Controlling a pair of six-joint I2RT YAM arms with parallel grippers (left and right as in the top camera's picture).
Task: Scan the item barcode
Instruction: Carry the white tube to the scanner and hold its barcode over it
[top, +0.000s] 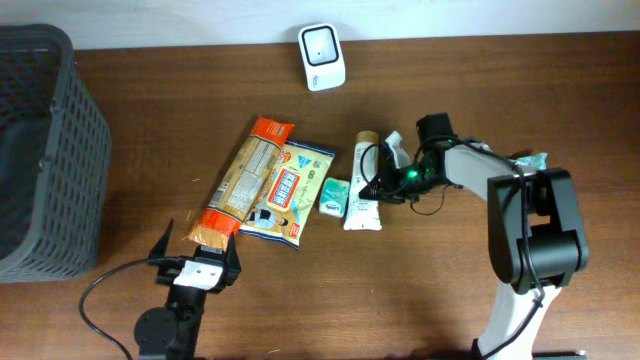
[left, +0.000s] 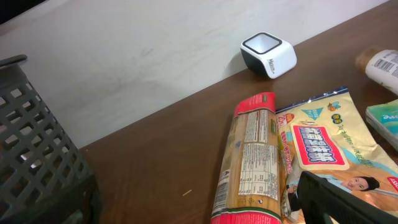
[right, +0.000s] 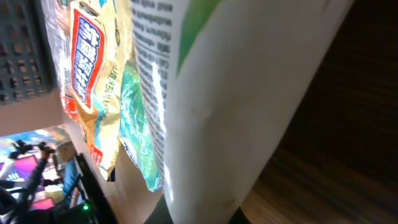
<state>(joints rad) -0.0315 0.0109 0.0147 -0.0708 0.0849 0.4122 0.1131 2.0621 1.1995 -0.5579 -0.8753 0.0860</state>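
A white tube with a tan cap lies at the table's centre and fills the right wrist view. My right gripper is shut on its middle, dark fingers showing on both sides at the bottom edge of that view. The white barcode scanner stands at the table's far edge, also seen in the left wrist view. My left gripper rests open near the front edge, just below an orange pasta pack; one black finger shows beside that pack.
A yellow-and-blue snack bag lies against the pasta pack, and a small green packet sits between bag and tube. A dark grey mesh basket stands at the left edge. A teal item peeks out behind the right arm.
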